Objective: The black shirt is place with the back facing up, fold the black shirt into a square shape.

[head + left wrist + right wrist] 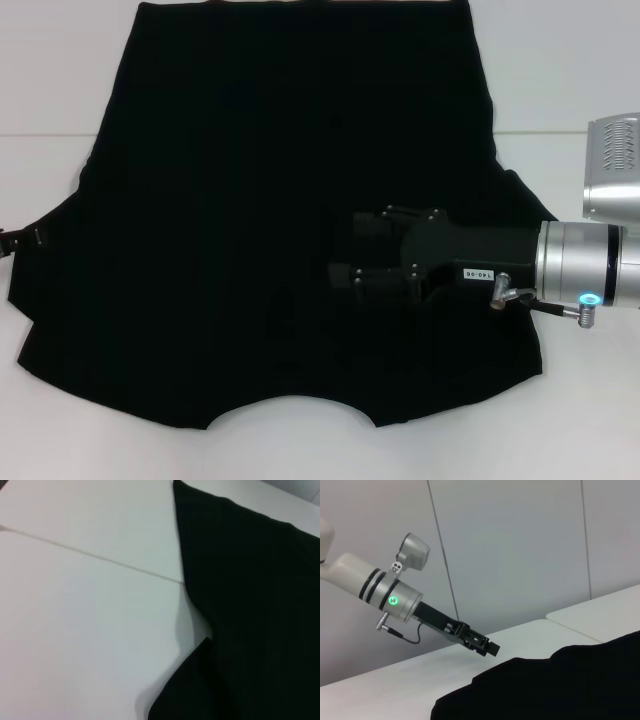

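Worktop: white, flat, with a thin seam running across it. It carries everything we list below.

Black shirt: the largest item, spread flat over most of the worktop in the head view. Its curved neckline lies on the edge nearest the robot and its hem on the far edge. One short sleeve pokes out on the robot's left, one on the right. It is not yet folded, by our reading. The left wrist view shows its edge and a sleeve corner lying on the white surface. We judge it light, limp and without stiffness: it will sag and drag when lifted, and a single pinch will bunch it. The matte cloth should not slip much between fingers. We suggest taking hold at a sleeve tip or along a side edge, near a corner, so the fold turns over cleanly.

Right hand: black, on a silver wrist, reaching in from the robot's right over the shirt's right half, near the neckline end. Against the black cloth its fingers are spread, but we cannot tell whether they touch the cloth.

Left hand: seen in the right wrist view, raised above the shirt's edge, angled down, holding nothing. We cannot tell its finger state.
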You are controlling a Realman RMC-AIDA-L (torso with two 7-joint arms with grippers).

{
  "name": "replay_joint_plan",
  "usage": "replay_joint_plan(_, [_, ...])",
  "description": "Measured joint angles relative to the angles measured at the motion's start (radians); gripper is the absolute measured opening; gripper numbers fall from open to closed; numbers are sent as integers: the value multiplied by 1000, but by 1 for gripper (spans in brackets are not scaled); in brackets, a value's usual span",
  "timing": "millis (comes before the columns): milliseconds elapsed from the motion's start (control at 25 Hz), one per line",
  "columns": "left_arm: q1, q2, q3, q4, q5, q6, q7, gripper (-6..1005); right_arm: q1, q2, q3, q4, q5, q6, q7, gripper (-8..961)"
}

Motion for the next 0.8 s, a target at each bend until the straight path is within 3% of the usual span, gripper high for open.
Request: replay_joint_plan(800, [-2,-4,4,-71,7,-55,1,839,2,0,0,-1,0,0,-13,877])
